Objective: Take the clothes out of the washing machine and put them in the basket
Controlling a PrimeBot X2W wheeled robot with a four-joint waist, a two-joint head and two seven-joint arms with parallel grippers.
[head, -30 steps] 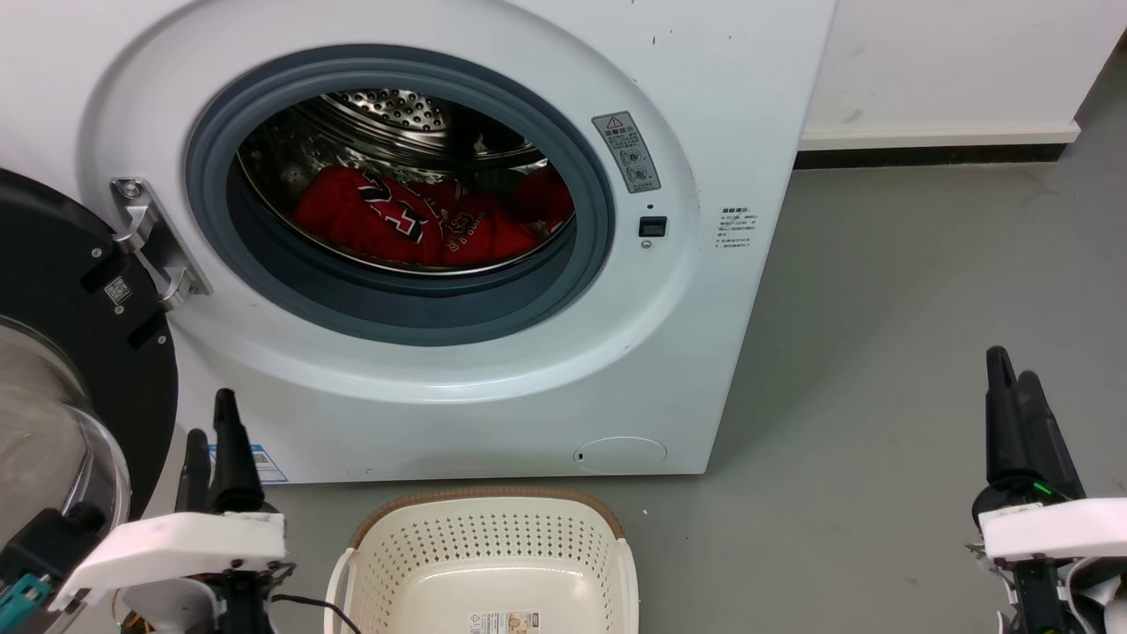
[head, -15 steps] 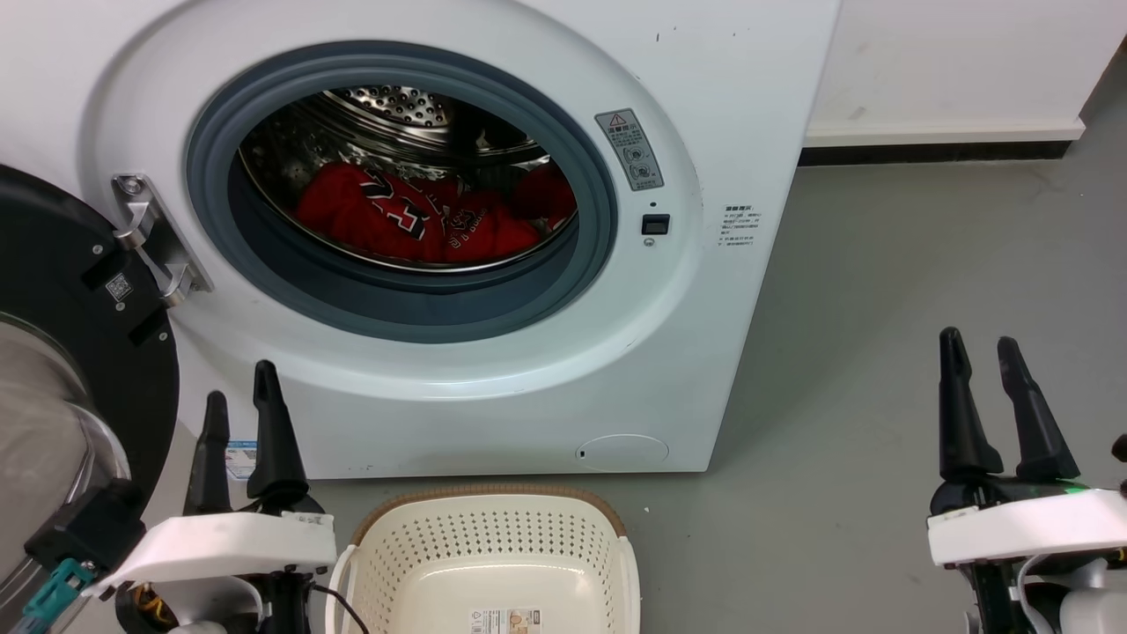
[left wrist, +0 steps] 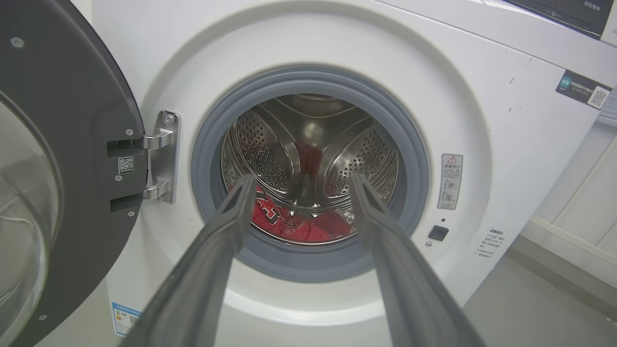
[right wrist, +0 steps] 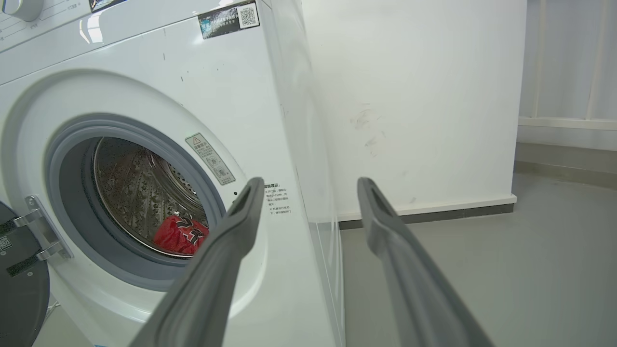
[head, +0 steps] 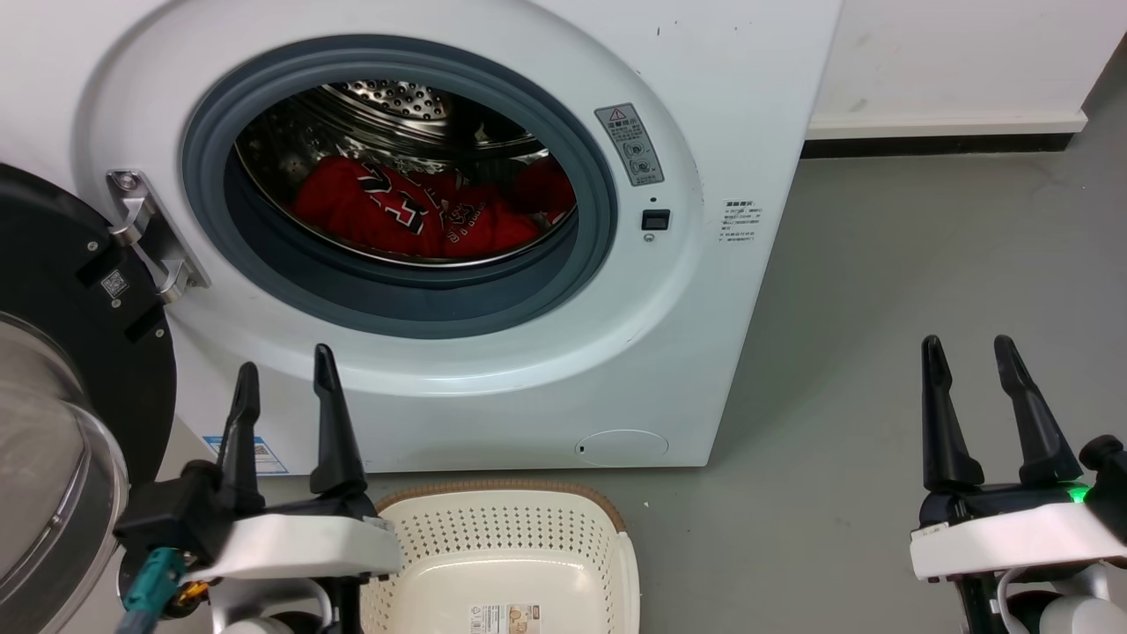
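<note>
The white washing machine stands before me with its door swung open to the left. Red clothes with black-and-white numbers lie at the bottom of the steel drum; the left wrist view looks straight at the clothes, and the right wrist view catches the clothes from the side. The cream basket sits on the floor below the porthole. My left gripper is open and empty, just left of the basket. My right gripper is open and empty, over the floor to the washer's right.
The open door's glass bulge is close to my left arm. Grey floor stretches right of the washer to a white wall with a dark skirting strip.
My left gripper has risen and shifted right toward the basket, its fingers still open. The right gripper kept its fingers open and moved left and slightly up.
</note>
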